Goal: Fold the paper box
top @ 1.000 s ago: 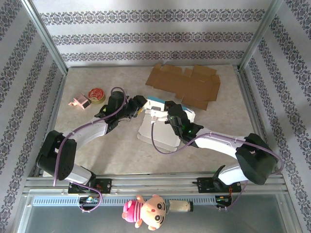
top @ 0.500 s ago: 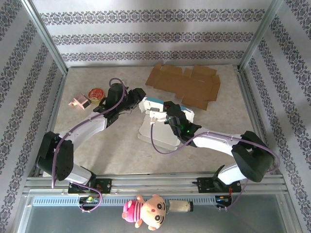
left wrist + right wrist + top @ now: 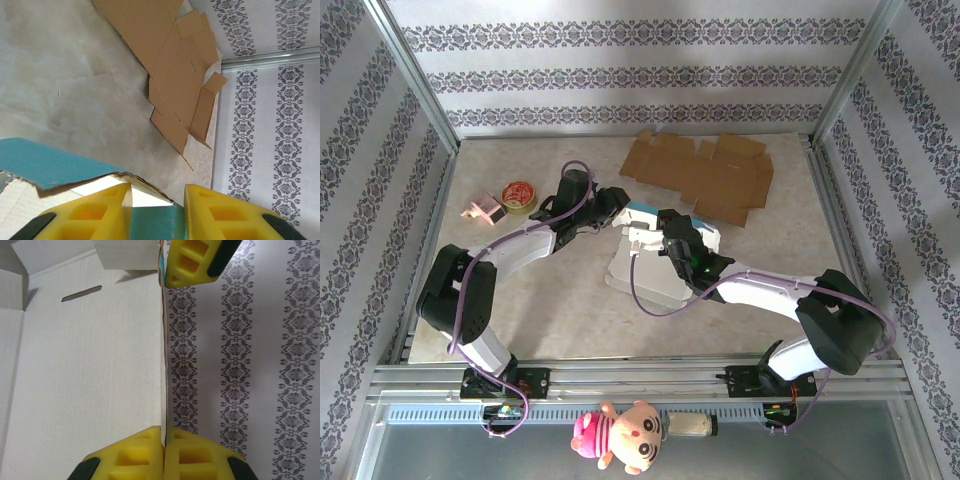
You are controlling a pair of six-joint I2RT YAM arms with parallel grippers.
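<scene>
Patterned grey-on-white wallpaper [image 3: 620,75] closes three sides of the cell, and under my arms lies a beige marbled tabletop [image 3: 550,310]. Beyond my left gripper [image 3: 157,196], well apart from it toward the back wall, a flat brown corrugated cardboard blank [image 3: 705,180] lies unfolded.

The white paper box with teal outer faces [image 3: 645,282] sits between my two grippers, partly raised, near the middle of the table. My right gripper [image 3: 163,435] has its yellow fingers pressed together on the near end of one upright white wall, with the sheet's edge caught between them. That edge runs straight away from those fingertips to my left gripper at its far end. The wall's long axis therefore links the two tools, and both arms are equally at the work.

My left fingers stand apart astride a teal flap. They are not yet biting on it, only bracketing it. I judge that the coming move turns on the shared edge: both ends would have to swing together for the wall to fold cleanly.

Off to the outer side of my left gripper lie a red-and-cream tape roll [image 3: 518,195] and, just beside it, a small pink object [image 3: 482,210]. I can read no print on the box, the blank or the roll.
</scene>
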